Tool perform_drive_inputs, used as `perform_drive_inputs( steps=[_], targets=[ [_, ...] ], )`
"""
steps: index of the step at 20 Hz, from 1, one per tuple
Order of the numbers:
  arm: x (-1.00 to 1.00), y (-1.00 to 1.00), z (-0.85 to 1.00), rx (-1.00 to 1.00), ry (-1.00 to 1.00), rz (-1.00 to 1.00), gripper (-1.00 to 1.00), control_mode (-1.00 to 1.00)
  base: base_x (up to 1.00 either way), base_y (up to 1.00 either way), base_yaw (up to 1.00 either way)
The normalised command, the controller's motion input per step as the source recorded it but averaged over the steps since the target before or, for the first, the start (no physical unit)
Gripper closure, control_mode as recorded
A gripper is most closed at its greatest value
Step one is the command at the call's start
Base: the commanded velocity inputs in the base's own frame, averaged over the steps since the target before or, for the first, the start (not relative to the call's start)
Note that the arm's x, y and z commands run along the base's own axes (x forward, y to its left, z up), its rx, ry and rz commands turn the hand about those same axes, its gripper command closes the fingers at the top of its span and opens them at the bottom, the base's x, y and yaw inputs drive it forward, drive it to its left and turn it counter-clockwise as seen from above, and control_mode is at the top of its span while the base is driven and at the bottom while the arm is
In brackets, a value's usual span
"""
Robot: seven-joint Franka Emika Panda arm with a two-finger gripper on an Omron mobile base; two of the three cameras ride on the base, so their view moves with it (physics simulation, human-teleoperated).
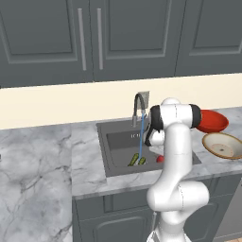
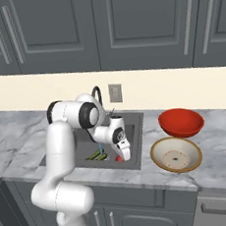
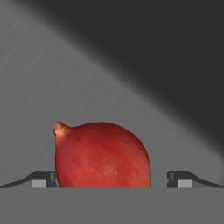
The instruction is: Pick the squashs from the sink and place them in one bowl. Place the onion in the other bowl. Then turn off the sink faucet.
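Note:
The red-maroon onion (image 3: 103,155) lies on the sink floor and fills the space between my open gripper (image 3: 113,180) tips; the left fingertip (image 3: 43,178) is nearly against it, the right one stands apart. In the right base view the gripper (image 2: 123,155) reaches down into the sink (image 2: 136,127) just above the onion (image 2: 119,158). Two dark green squashs (image 2: 97,156) lie side by side on the sink floor left of it, under the blue stream from the faucet (image 1: 138,106). On the counter to the right stand the red bowl (image 2: 181,121) and the beige bowl (image 2: 176,154), both empty.
Grey marble counter (image 1: 38,160) stretches left of the sink. A cream backsplash with a wall outlet (image 2: 115,92) runs behind it, with dark cabinets above. The sink walls close in around the hand.

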Motion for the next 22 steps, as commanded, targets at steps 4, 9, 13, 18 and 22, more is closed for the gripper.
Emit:
perform_drive_inputs(
  steps=[4,9,13,18,22],
  targets=[
    [-0.14,-0.2,-0.31,0.0,0.0,-0.03,-1.0,-1.0,0.0,0.0,0.0],
    [-0.01,-0.17,-0.43,0.0,0.0,-0.02,-1.0,-1.0,0.0,0.0,0.0],
    [-0.12,-0.09,-0.39,0.0,0.0,-0.01,-1.0,-1.0,0.0,0.0,0.0],
    [-0.23,0.0,-0.18,0.0,-0.04,0.0,1.0,-1.0,0.0,0.0,0.0],
    [-0.31,-0.06,0.04,0.03,-0.02,-0.01,1.0,-1.0,0.0,0.0,0.0]
  ],
)
